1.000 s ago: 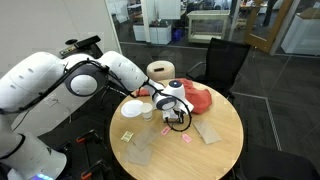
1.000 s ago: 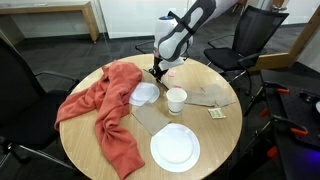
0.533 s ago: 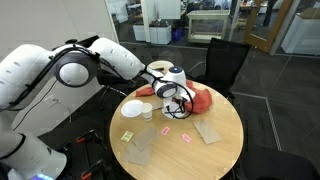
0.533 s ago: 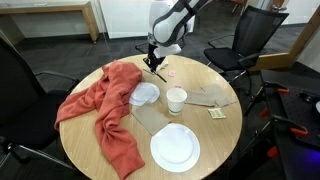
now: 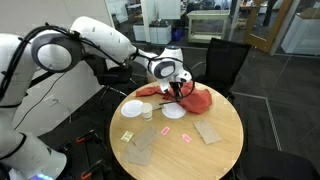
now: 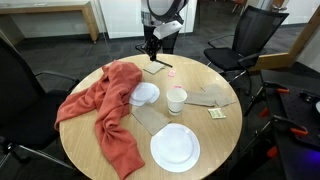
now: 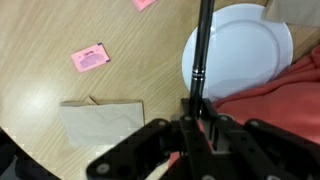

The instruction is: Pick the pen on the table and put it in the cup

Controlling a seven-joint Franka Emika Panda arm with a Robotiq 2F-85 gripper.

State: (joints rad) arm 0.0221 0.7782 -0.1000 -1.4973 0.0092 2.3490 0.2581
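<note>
My gripper (image 5: pixel 178 88) is shut on the black pen (image 7: pixel 200 50) and holds it in the air above the round wooden table (image 5: pixel 220 152). The pen sticks out sideways from the fingers in both exterior views (image 6: pixel 151 57). In the wrist view the pen hangs over the edge of a white plate (image 7: pixel 245 50) beside the red cloth (image 7: pixel 285 95). The small white cup (image 5: pixel 147 112) stands upright on the table between two plates. It also shows in an exterior view (image 6: pixel 176 99), lower and to the right of the gripper (image 6: pixel 150 48). The cup is out of the wrist view.
A red cloth (image 6: pixel 105 110) lies across one side of the table. White plates (image 6: pixel 175 147) (image 5: pixel 132 108), brown paper napkins (image 5: pixel 209 131) (image 7: pixel 100 125) and two pink packets (image 7: pixel 90 58) lie on the top. A black office chair (image 6: pixel 245 45) stands behind the table.
My gripper has risen from near the tabletop with the pen in it and moved towards the red cloth side. The cup and plates have not moved.
</note>
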